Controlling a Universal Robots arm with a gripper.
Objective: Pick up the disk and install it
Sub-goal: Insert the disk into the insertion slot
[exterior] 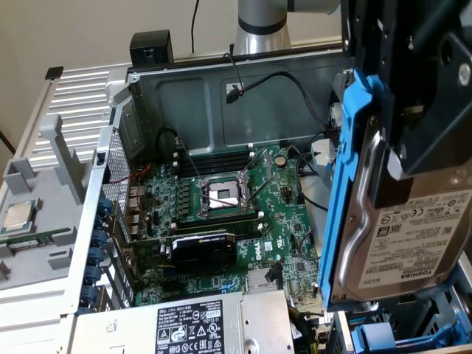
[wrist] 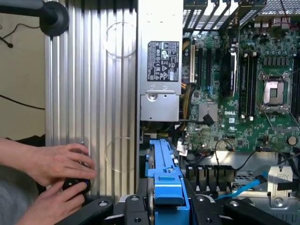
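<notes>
Going by the exterior view from its left: a small square silver processor chip (exterior: 18, 215) sits in a grey moulded tray (exterior: 44, 254) outside the open computer case. Inside the case lies the green motherboard (exterior: 280, 251), with its empty metal processor socket (exterior: 225, 195) near the middle and a black graphics card (exterior: 203, 249) just in front of it. The big grey power-supply box (exterior: 199, 324) with its black-and-white label fills the near edge.

At the exterior view's right is my claw (exterior: 398, 158), partly closed and clamped on the disk (exterior: 413, 243), a rectangular silver-grey metal hard drive with a white printed label, clipped in a blue plastic frame. The disk hangs from the claw and clear of everything. It stands on end, its long axis running up and down with a slight lean, and the label faces the exterior camera.

Straight beneath its lower end are the blue plastic rails of the drive bay (exterior: 383, 341), so I judge it picked up and held over that bay, not yet seated.

In my wrist view the blue frame runs away from the claw (wrist: 166, 208) with the disk (wrist: 164, 173) edge-on between my fingers. A person's two hands (wrist: 56, 164) work at something small and black by the case's ribbed grey side panel (wrist: 93, 93), well apart from the disk.
</notes>
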